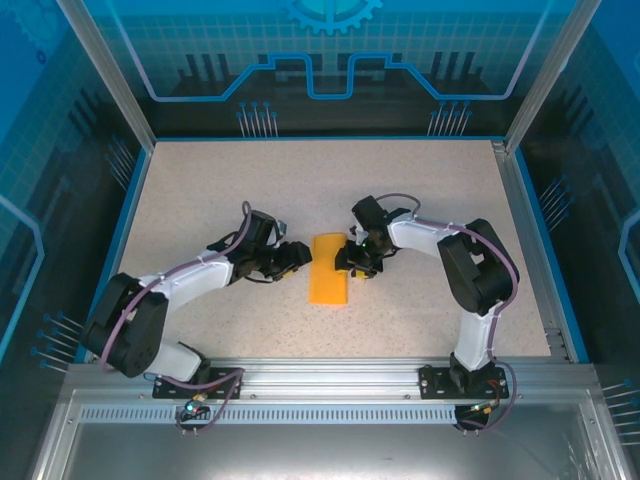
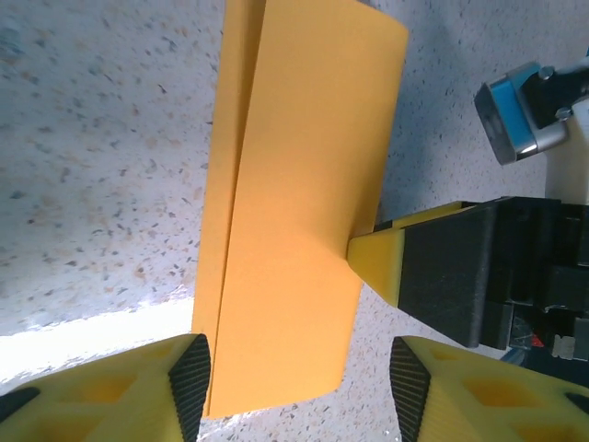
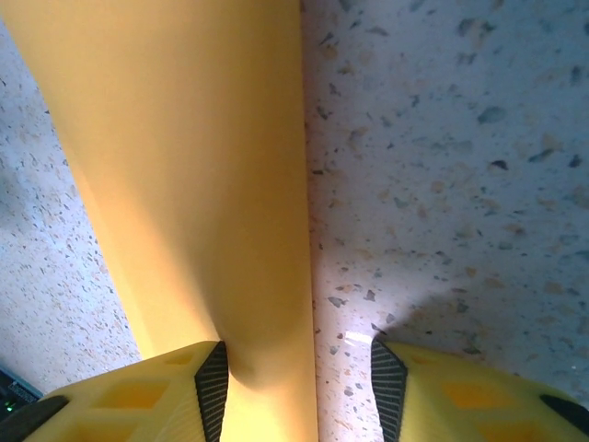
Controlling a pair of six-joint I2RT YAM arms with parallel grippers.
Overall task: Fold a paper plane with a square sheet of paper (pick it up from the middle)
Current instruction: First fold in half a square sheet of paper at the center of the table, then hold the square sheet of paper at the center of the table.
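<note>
Orange square sheet of paper (image 1: pixel 329 268) lies flat in the middle of the bench (image 1: pixel 200 190), doubled over into a long rectangle. The layers are slightly offset, so a strip of the lower one shows along one long side. No dart shape yet, so the folding looks early.

Left hand (image 2: pixel 299 391): fingers wide apart, hovering just left of the sheet, nothing pinched. Right hand (image 3: pixel 293 387): fingers partly apart, one tip touching the sheet's long edge, paper running across the gap but not clamped, as far as can be told.

Risks, as a judgement:
- The thin sheet may skate on the smooth bench if a fingertip pushes instead of pinning it.
- The loose top layer may spring open, which would leave the next crease skewed.
- A tip digging in could crumple the edge.
- The hands are close together and could bump.
</note>
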